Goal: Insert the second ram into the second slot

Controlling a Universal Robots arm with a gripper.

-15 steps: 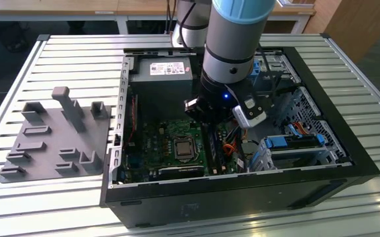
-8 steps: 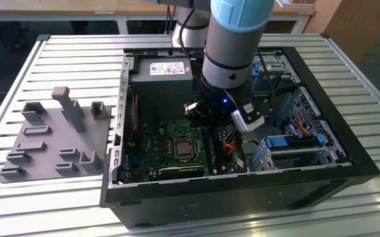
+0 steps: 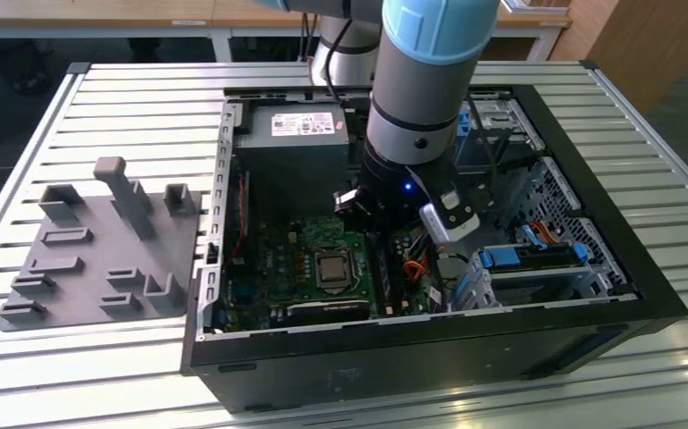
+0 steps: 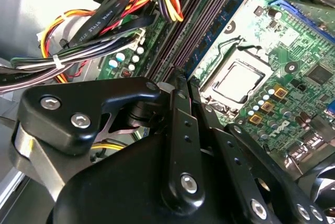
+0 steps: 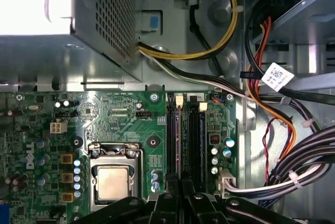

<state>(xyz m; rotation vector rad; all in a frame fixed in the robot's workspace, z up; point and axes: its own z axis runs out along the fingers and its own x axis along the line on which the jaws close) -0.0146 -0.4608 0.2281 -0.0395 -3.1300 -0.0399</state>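
Note:
My gripper [image 3: 382,237] reaches down inside the open computer case [image 3: 630,295], just over the memory slots [image 3: 390,273] beside the processor socket [image 3: 332,265]. In both wrist views the dark fingers [image 5: 172,200] stand pressed close together, tips right above the near end of the long dark slots [image 5: 196,140] [image 4: 201,30]. A thin bluish edge [image 4: 234,5] runs along the slot nearer the socket [image 4: 235,80]. The second ram is hidden: no stick sits between the fingers, and I cannot tell which slot it is in.
The power supply box [image 3: 290,134] [image 5: 78,25] stands close behind the slots. Thick cable bundles [image 5: 293,171] [image 4: 78,46] crowd the side away from the socket. Drive bays with blue clips [image 3: 523,257] lie toward the exterior view's right. A grey fixture tray [image 3: 105,250] sits outside the case.

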